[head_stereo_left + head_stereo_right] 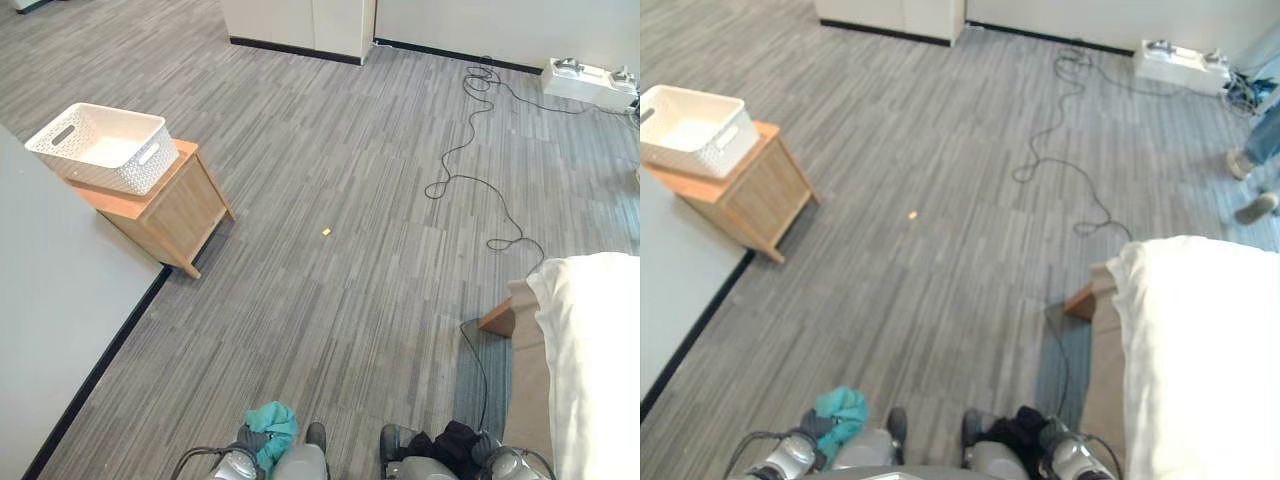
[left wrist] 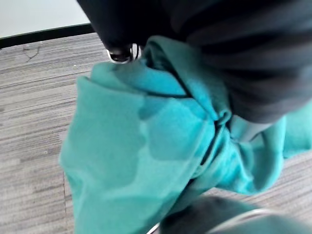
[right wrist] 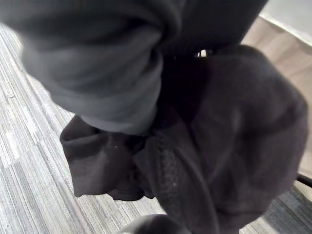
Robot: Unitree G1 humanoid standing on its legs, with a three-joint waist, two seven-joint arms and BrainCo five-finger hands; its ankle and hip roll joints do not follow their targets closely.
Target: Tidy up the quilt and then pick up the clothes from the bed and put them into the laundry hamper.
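Carrying clothes, the robot is right beside the bed, with the white hamper (image 1: 105, 147) on the small wooden table (image 1: 165, 210) ahead to the left. The left robot hand (image 1: 243, 440) is squeezing a teal cloth (image 2: 146, 141); the right robot hand (image 1: 425, 447) is squeezing a black cloth (image 3: 195, 161). Both should stay tightly held until they are over the hamper.

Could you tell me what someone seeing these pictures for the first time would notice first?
Most striking are the two bunched garments low in the head views: a teal cloth held in the left hand and a black garment held in the right hand. Next comes the white laundry hamper on a small wooden cabinet far ahead on the left. The white quilt on the bed lies at the right edge.
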